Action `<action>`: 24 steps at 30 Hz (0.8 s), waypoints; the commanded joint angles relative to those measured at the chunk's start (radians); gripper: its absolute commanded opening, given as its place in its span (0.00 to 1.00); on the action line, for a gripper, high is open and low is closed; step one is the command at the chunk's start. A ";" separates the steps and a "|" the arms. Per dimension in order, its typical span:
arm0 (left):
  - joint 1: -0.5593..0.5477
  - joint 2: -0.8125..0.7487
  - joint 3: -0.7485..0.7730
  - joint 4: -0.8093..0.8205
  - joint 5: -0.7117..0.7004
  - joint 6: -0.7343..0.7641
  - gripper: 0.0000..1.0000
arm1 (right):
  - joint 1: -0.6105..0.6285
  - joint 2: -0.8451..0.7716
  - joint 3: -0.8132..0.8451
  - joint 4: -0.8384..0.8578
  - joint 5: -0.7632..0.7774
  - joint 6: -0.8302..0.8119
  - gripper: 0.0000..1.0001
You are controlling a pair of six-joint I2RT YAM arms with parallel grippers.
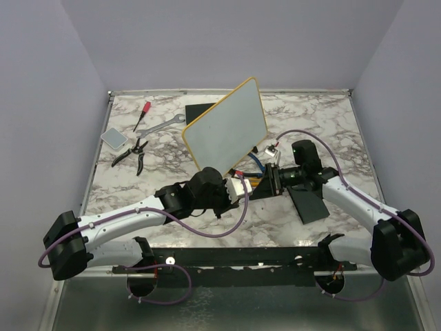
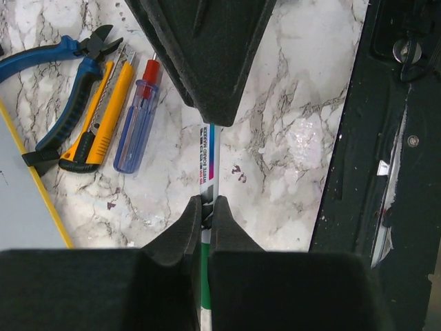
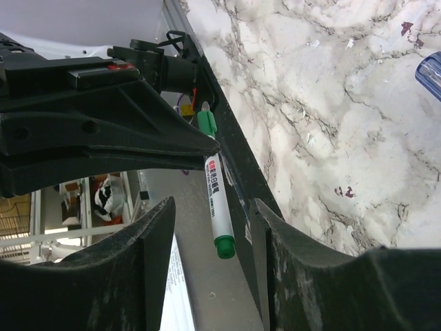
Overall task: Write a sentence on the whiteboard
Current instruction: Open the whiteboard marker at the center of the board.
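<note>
Partly hidden, the marker [image 2: 209, 155] is clamped in the left tool [image 2: 207, 207]; right tool [image 3: 213, 207] half-open around its end.

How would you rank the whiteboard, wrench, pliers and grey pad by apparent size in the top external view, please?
1. the whiteboard, by far.
2. the wrench and the pliers, about alike, so unranked.
3. the grey pad.
</note>
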 commanded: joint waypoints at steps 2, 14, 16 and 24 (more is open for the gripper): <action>0.005 0.013 0.009 -0.002 0.007 0.014 0.00 | 0.021 0.021 0.017 0.021 -0.032 -0.013 0.49; 0.015 0.025 0.015 -0.002 0.014 0.009 0.00 | 0.069 0.038 -0.010 0.104 -0.035 0.038 0.37; 0.016 0.024 0.016 -0.002 0.016 0.008 0.00 | 0.074 0.042 -0.012 0.112 -0.033 0.043 0.36; 0.019 0.020 0.015 -0.002 0.020 0.010 0.00 | 0.083 0.060 -0.007 0.095 -0.010 0.020 0.32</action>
